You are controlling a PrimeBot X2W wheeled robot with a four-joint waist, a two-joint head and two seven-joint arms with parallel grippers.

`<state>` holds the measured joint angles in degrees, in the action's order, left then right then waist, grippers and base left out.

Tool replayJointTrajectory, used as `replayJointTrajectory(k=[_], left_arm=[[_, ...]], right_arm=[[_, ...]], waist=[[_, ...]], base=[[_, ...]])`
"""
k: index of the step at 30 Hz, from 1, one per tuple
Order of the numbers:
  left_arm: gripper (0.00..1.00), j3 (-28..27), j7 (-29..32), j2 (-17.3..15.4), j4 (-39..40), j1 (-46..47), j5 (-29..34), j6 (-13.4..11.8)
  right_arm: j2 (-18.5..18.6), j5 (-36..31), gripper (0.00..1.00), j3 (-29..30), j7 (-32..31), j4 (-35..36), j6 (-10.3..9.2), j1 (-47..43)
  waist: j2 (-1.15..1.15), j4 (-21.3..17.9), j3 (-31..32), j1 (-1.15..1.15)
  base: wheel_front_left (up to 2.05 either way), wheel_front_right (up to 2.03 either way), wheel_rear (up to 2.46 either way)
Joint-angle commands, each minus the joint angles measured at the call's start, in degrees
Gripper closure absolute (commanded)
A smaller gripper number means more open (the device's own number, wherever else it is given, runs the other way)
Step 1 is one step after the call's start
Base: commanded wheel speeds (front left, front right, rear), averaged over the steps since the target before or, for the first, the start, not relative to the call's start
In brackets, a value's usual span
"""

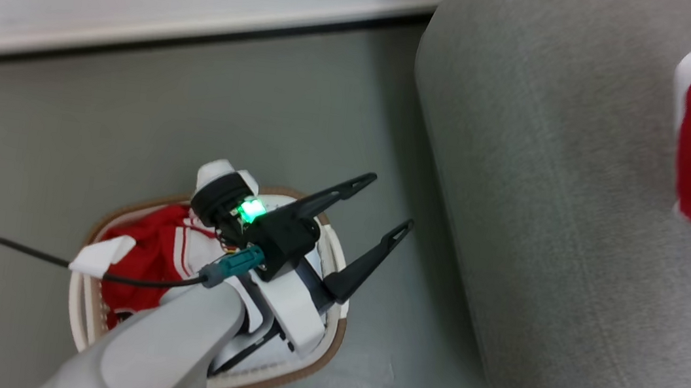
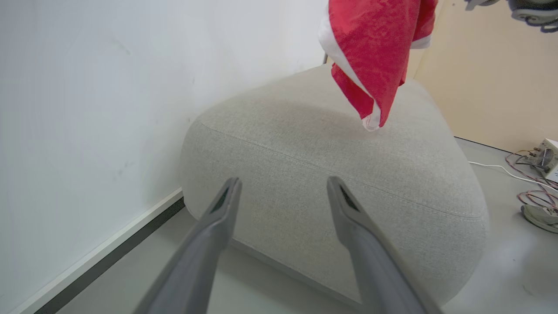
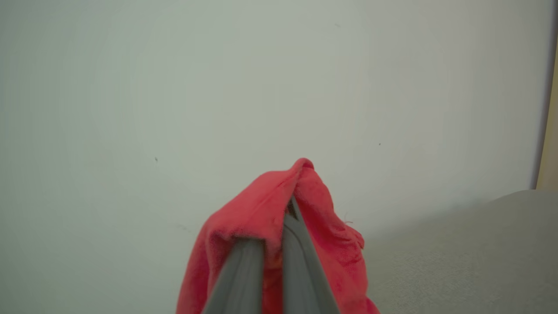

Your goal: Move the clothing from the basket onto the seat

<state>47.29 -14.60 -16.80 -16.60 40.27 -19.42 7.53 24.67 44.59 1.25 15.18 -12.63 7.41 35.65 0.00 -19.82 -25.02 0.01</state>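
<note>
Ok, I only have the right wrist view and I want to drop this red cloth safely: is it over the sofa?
Observer: Yes. In the left wrist view the red garment hangs above the sofa, and its lowest corner looks clear of the cushion.
Operator: Is the basket empty?
Observer: No. The head view shows red and white clothing in the basket, partly hidden under the left arm.
Operator: What is the left hand doing?
Observer: The left hand is open and holds nothing. It is over the side of the basket nearest the sofa.
</note>
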Motion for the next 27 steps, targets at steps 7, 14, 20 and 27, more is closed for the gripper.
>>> replayJointTrajectory(k=[7, 14, 20, 27], left_arm=[[0.00, -0.13, 1.18, -2.34, 1.89, 3.29, 0.90, -0.25], [0.00, -0.73, 1.41, -3.68, 3.58, 3.76, 0.90, -1.00], [0.00, -0.81, 1.04, -3.73, 3.48, 3.25, 0.17, -1.51], [0.00, -0.81, 0.69, -3.38, 2.57, 2.39, -0.73, -1.76]], right_arm=[[6.39, 1.89, 1.00, 1.75, -0.02, -10.25, 0.16, 13.59], [7.47, -3.72, 1.00, 2.69, -0.03, -22.08, 0.16, 19.26], [5.88, -6.31, 1.00, -3.24, -3.81, -34.10, 0.10, 20.47], [5.62, -6.99, 1.00, -8.53, -11.06, -41.07, 0.10, 20.72]], waist=[[0.00, 3.34, -12.56, -0.01], [0.00, 5.00, -15.77, -0.01], [0.00, 5.66, -15.41, -0.01], [0.00, 5.92, -13.03, -0.01]], base=[[0.00, 0.00, 0.00], [0.00, 0.00, 0.00], [0.00, 0.00, 0.00], [0.00, 0.00, 0.00]])
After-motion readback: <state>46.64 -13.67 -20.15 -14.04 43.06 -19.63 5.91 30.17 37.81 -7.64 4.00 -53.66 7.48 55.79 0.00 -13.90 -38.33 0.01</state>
